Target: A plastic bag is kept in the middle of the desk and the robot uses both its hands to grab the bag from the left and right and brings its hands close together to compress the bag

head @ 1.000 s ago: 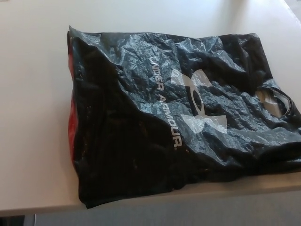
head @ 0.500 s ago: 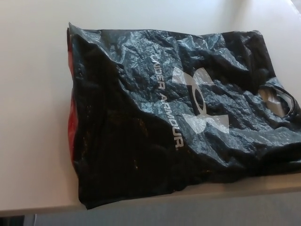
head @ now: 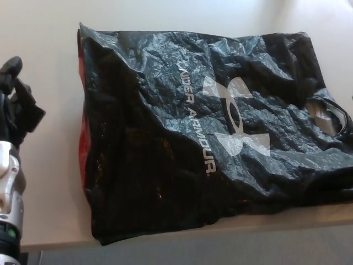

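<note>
Black crumpled bag (head: 209, 132) flat on pale counter (head: 44, 176), red showing at its left edge. Left hand (head: 16, 102) beside bag, apart; fingers' state unclear.

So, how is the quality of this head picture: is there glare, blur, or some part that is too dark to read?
Head view: the black plastic bag shows pale sheen on its upper crinkles, yet the white lettering stays readable; its lower left folds sink into near black with little detail; the desk looks softly and evenly lit; the left hand at the picture's edge is slightly soft.
</note>
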### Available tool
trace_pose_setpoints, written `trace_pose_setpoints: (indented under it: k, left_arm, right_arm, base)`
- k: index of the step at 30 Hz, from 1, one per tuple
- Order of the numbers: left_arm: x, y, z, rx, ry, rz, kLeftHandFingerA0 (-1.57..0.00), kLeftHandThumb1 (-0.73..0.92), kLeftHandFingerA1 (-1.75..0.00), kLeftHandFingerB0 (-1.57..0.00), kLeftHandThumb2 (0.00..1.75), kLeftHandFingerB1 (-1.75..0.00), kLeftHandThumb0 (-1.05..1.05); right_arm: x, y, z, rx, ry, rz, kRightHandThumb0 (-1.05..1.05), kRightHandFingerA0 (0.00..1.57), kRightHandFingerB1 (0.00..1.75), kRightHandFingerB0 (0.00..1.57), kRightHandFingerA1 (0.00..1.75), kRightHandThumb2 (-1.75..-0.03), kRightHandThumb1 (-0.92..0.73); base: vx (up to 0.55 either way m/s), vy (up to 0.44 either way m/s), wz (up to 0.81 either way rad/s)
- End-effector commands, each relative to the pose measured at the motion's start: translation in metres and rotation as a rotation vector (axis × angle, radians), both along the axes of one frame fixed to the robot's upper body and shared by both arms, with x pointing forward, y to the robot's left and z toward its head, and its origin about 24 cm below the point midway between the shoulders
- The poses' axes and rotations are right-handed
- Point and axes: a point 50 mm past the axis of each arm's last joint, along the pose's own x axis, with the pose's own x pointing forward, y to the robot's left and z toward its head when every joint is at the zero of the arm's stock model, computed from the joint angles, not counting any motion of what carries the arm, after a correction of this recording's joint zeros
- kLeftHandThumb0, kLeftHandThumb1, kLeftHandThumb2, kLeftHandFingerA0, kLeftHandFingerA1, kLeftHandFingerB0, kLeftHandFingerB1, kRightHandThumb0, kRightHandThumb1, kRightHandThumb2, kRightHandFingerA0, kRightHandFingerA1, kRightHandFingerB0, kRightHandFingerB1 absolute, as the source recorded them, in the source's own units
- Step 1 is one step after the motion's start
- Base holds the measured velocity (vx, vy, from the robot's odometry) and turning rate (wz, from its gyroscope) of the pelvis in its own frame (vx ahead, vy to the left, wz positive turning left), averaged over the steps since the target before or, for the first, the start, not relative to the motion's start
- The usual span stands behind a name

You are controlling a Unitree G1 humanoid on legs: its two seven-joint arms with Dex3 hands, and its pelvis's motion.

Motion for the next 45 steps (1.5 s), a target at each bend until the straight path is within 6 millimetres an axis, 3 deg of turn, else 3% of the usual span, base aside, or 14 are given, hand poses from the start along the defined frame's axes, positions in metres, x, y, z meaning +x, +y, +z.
trace_pose_setpoints:
  k: [1, 8, 10, 11, 17, 18, 22, 23, 27, 33, 34, 35, 37, 45]
  left_arm:
    - [0.002, -0.008, -0.015, -0.017, 0.057, 0.017, -0.02, 0.92, -0.46, -0.08, 1.26, -0.35, -0.86]
    - [0.001, -0.028, -0.030, -0.095, 0.093, -0.004, -0.02, 0.82, -0.46, -0.07, 1.22, -0.36, -0.72]
    - [-0.001, -0.035, -0.036, -0.116, 0.096, -0.025, -0.08, 0.92, -0.39, -0.10, 0.88, -0.25, -0.84]
    - [-0.001, -0.038, -0.038, -0.114, 0.104, -0.032, -0.02, 0.82, -0.46, -0.08, 1.23, -0.34, -0.74]
    - [-0.006, -0.071, -0.055, -0.183, 0.120, -0.083, -0.06, 0.85, -0.47, -0.05, 1.23, -0.35, -0.72]
    - [-0.008, -0.078, -0.058, -0.197, 0.120, -0.096, -0.09, 0.92, -0.38, -0.08, 0.89, -0.26, -0.78]
    - [-0.013, -0.103, -0.071, -0.237, 0.157, -0.129, -0.09, 0.92, -0.39, -0.08, 0.91, -0.27, -0.80]
    - [-0.016, -0.113, -0.075, -0.262, 0.172, -0.143, -0.01, 0.92, -0.42, -0.14, 1.26, -0.27, -0.82]
    - [-0.020, -0.127, -0.081, -0.269, 0.195, -0.160, -0.02, 0.87, -0.42, -0.11, 1.23, -0.29, -0.77]
    - [-0.026, -0.160, -0.083, -0.284, 0.198, -0.200, -0.01, 0.86, -0.44, -0.07, 1.24, -0.32, -0.70]
    - [-0.025, -0.165, -0.081, -0.283, 0.189, -0.215, -0.01, 0.92, -0.43, -0.14, 1.25, -0.30, -0.77]
    - [-0.025, -0.168, -0.079, -0.285, 0.173, -0.231, -0.07, 0.92, -0.35, -0.07, 0.96, -0.22, -0.77]
    - [-0.023, -0.172, -0.074, -0.309, 0.151, -0.242, -0.07, 0.92, -0.35, -0.08, 0.95, -0.23, -0.76]
    - [-0.018, -0.185, -0.053, -0.319, 0.063, -0.219, 0.00, 0.90, -0.10, 0.00, 1.25, -0.10, -0.74]
  right_arm:
    - [-0.006, 0.003, -0.026, -0.003, 0.050, -0.057, -0.94, 0.00, 0.08, 0.00, 0.19, -1.18, -0.82]
    - [-0.011, 0.015, -0.046, 0.051, 0.080, -0.034, -0.91, 0.00, 0.12, 0.00, 0.13, -1.18, -0.87]
    - [-0.012, 0.020, -0.051, 0.090, 0.085, -0.024, -0.90, 0.00, 0.12, 0.00, 0.12, -1.18, -0.87]
    - [-0.013, 0.022, -0.053, 0.102, 0.086, -0.020, -0.90, 0.00, 0.12, 0.00, 0.12, -1.18, -0.88]
    - [-0.014, 0.043, -0.065, 0.127, 0.105, 0.011, -0.87, 0.00, 0.13, 0.00, 0.15, -1.17, -0.88]
    - [-0.014, 0.048, -0.067, 0.130, 0.099, 0.018, -0.84, 0.00, 0.15, 0.00, 0.18, -1.16, -0.87]
    - [-0.013, 0.072, -0.073, 0.147, 0.108, 0.058, -0.82, 0.02, 0.15, 0.01, 0.23, -1.17, -0.88]
    - [-0.013, 0.079, -0.075, 0.172, 0.116, 0.080, -0.88, 0.00, 0.10, 0.00, 0.15, -1.19, -0.90]
    - [-0.013, 0.094, -0.077, 0.215, 0.102, 0.112, -0.89, 0.00, 0.10, 0.00, 0.14, -1.19, -0.89]
    - [-0.013, 0.143, -0.070, 0.242, 0.075, 0.354, -0.88, 0.06, 0.15, 0.07, 0.31, -1.23, -0.89]
    - [-0.013, 0.151, -0.067, 0.227, 0.075, 0.418, -0.80, 0.06, 0.24, 0.02, 0.34, -0.84, -0.92]
    - [-0.013, 0.156, -0.065, 0.233, 0.065, 0.455, -0.77, 0.08, 0.26, 0.03, 0.42, -1.14, -0.80]
    - [-0.015, 0.165, -0.060, 0.255, 0.037, 0.502, -0.74, 0.01, 0.29, 0.05, 0.43, -1.17, -0.76]
    - [-0.023, 0.208, -0.027, 0.265, -0.114, 0.735, -0.87, 0.07, 0.15, 0.07, 0.34, -1.21, -0.84]
  base:
    - [0.00, 0.000, 0.00]
    - [0.00, 0.000, 0.00]
    - [0.00, 0.000, 0.00]
    - [0.00, 0.000, 0.00]
    - [0.00, 0.000, 0.00]
    - [0.00, 0.000, 0.00]
    - [0.00, 0.000, 0.00]
    - [0.00, 0.000, 0.00]
    - [0.00, 0.000, 0.00]
    - [0.00, 0.000, 0.00]
    - [0.00, 0.000, 0.00]
    - [0.00, 0.000, 0.00]
    - [0.00, 0.000, 0.04]
    - [0.00, 0.000, 0.00]
